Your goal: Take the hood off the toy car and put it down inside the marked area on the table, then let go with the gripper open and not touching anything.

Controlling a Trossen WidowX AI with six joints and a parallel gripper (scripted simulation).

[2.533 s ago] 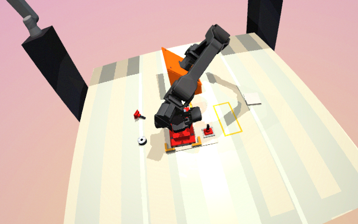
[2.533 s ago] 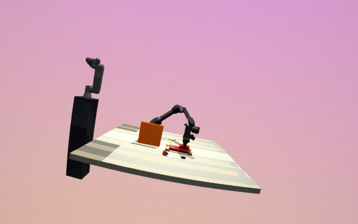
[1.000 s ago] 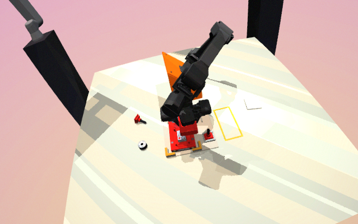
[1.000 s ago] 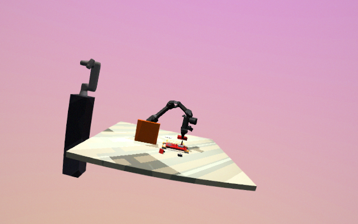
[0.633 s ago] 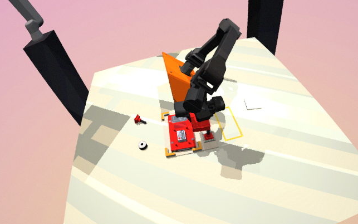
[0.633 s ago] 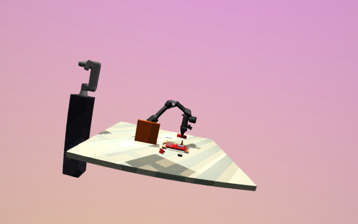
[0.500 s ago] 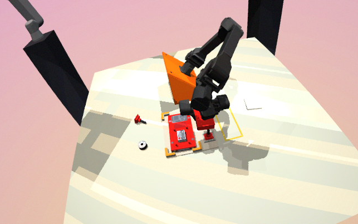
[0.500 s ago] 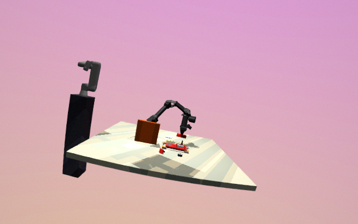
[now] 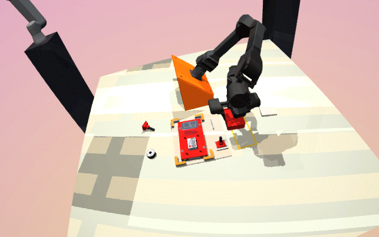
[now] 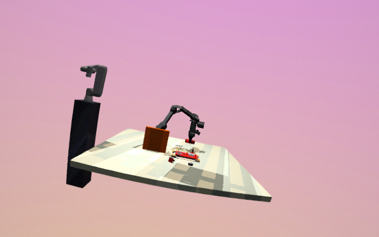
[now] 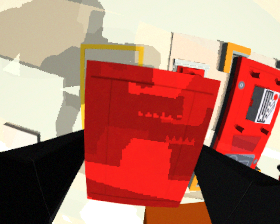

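The red hood (image 9: pixel 236 123) (image 10: pixel 191 142) (image 11: pixel 141 165) is off the car. My gripper (image 9: pixel 234 115) (image 10: pixel 190 139) (image 11: pixel 141 141) is shut on it, one finger on each side, and holds it above the table. The marked area, a yellow outline (image 9: pixel 252 133) (image 11: pixel 83 80), lies below the hood; the top view and the wrist view show the hood covering part of the outline. The red toy car (image 9: pixel 201 147) (image 10: pixel 182 154) (image 11: pixel 236 107) lies beside the area, between orange corner brackets, with its engine bay exposed.
A red piece with an upright black stem (image 9: pixel 220 143) stands between car and area. Another red piece (image 9: pixel 145 126) and a wheel (image 9: pixel 151 153) lie on the car's other side. A flat white square (image 9: pixel 268 111) lies beyond the area. An orange wedge (image 9: pixel 197 98) stands at the arm's base.
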